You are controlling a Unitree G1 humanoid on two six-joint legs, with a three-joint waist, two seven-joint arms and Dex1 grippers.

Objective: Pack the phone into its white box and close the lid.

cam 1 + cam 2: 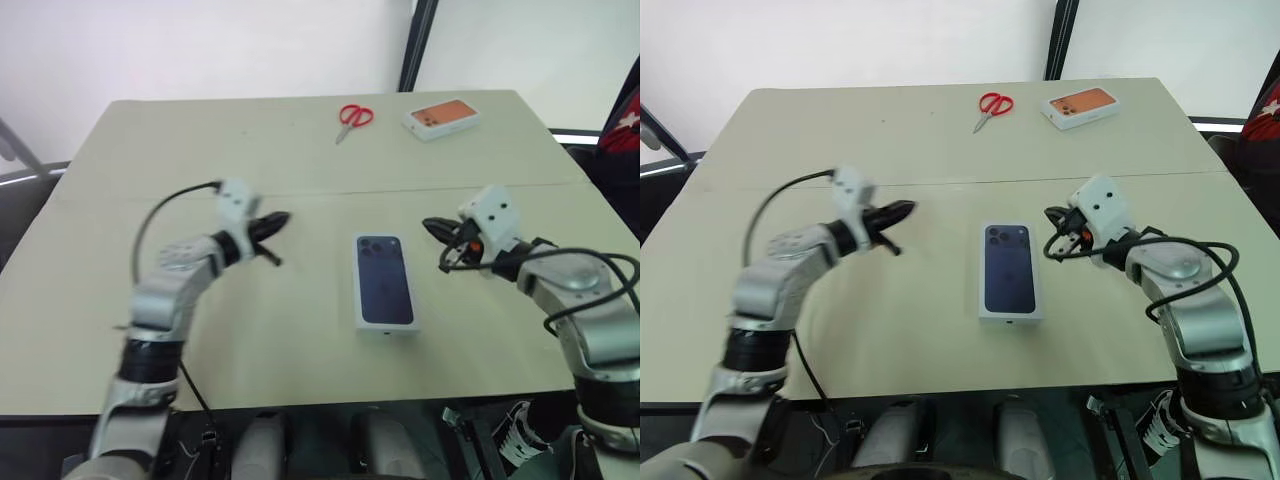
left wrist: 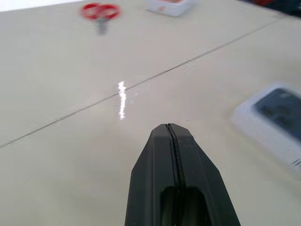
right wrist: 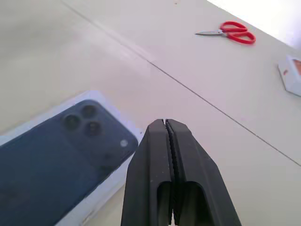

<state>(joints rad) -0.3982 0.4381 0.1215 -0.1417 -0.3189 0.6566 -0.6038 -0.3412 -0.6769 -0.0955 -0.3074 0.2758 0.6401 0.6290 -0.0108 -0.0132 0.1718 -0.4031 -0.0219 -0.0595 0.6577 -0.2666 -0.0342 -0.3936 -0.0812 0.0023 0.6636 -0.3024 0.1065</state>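
Observation:
In the middle of the table lies a closed white package. Its top is the lid (image 1: 385, 280), printed with a dark blue phone. The white box under the lid is covered by it, and the phone is hidden. My left gripper (image 1: 278, 222) hovers to the left of the package, well apart from it, shut and empty, pointing toward it. My right gripper (image 1: 432, 226) hangs just right of the package's far corner, also shut with nothing held. The left wrist view has the lid (image 2: 277, 110) off to one side, and the right wrist view has the lid (image 3: 56, 165) close below my fingertips.
Red scissors (image 1: 353, 118) lie at the far middle of the table. A white box with an orange picture (image 1: 441, 118) sits at the far right. A seam (image 1: 400, 188) runs across the tabletop behind both grippers.

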